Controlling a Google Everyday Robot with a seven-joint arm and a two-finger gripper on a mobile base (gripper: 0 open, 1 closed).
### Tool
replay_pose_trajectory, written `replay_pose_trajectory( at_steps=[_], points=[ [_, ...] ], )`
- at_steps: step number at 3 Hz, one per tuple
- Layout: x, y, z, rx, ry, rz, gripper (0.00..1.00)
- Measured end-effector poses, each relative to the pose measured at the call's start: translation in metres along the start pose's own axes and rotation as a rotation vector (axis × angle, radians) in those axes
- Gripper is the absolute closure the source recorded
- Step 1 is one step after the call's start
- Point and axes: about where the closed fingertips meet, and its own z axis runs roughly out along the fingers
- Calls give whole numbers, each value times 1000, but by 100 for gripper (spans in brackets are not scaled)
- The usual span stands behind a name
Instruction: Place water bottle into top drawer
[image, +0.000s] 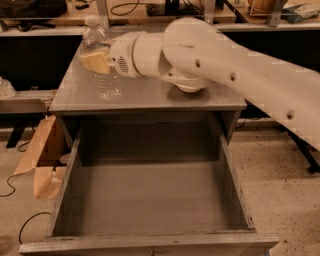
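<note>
**Grasp over the table's near left part, drawer open below.** The gripper (98, 61) is over the near left of the table (150, 97). It is closed on the bottle (108, 83) about mid-height, with one tan pad (95, 63) lying across the bottle's near side. The opposite finger is hidden behind the bottle. The bottle stands nearly upright, cap up and long axis close to vertical. Its base is at or just above the tabletop, and which of the two cannot be told. The arm reaches in from the right and passes over a white bowl (189, 88), which sits mid-table and is partly covered by the wrist.

The drawer (150, 244) is pulled fully out below the table's near edge, and its floor is bare. It lies nearer than the bottle, lower, and somewhat to the right. The coming move is therefore judged to be a carry toward the near side past the table edge, and then a descent into the drawer. The risk is the bottle's base catching on the table edge. A cardboard box (44, 155) leans on the floor at the left, clear of that path.
</note>
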Motion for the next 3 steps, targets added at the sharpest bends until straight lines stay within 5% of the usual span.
replay_pose_trajectory(
  at_steps=[1, 2, 3],
  points=[
    [31, 41, -27, -76, 11, 55, 100],
    [79, 56, -59, -158, -4, -1, 100],
    [79, 57, -58, -161, -4, 2, 100]
  ],
)
